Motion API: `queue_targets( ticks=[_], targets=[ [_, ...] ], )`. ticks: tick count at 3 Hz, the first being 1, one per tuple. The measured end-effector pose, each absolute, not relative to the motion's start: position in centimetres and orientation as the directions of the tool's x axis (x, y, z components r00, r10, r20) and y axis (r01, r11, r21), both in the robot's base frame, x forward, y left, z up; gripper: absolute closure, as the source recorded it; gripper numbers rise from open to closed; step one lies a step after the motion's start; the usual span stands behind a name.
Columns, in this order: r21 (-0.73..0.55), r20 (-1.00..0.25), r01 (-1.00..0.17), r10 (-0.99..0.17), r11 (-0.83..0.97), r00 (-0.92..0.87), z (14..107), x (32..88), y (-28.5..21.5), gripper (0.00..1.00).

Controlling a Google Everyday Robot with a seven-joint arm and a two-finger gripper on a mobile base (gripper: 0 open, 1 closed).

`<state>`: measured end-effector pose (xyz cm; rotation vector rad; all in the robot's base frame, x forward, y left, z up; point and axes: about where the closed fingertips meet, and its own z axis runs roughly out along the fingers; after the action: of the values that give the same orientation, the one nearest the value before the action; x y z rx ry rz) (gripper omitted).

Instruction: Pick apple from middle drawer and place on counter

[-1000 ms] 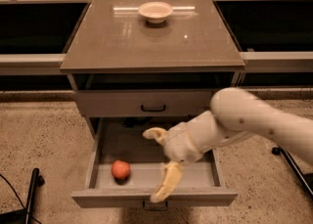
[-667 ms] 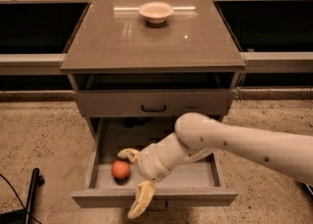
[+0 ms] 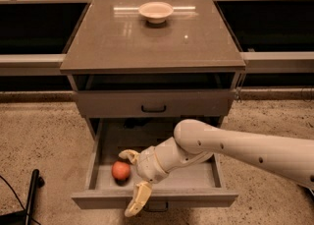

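The middle drawer (image 3: 154, 197) is pulled out, and a small red-orange apple (image 3: 120, 170) lies on its grey tray near the front left. My gripper (image 3: 132, 179) hangs just right of the apple, open. One cream finger (image 3: 129, 155) curls behind the apple, the other finger (image 3: 139, 198) reaches down over the drawer's front edge. The apple sits between and slightly left of them, untouched as far as I can see. The white arm comes in from the right across the drawer. Above, the counter (image 3: 147, 42) is a glossy brown-grey top.
A shallow beige bowl (image 3: 155, 11) stands at the back middle of the counter. A closed grey drawer front with a black handle (image 3: 153, 107) is above the open one. A black pole (image 3: 30, 194) stands on the speckled floor at the lower left.
The arm has swung left across the drawer, carrying the open gripper from the drawer's right half to just beside the apple. The apple has stayed put.
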<state>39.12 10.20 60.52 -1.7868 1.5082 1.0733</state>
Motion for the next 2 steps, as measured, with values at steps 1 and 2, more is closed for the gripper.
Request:
queue_targets(
  ticks=[1, 2],
  targets=[
    [0.052, -0.83, -0.989, -0.557, -0.136, 0.033, 56.7, 43.0, 8.6, 0.0],
    [0.015, -0.809, -0.998, -0.587, -0.068, 0.028, 51.7, 47.8, 7.1, 0.0]
  ],
)
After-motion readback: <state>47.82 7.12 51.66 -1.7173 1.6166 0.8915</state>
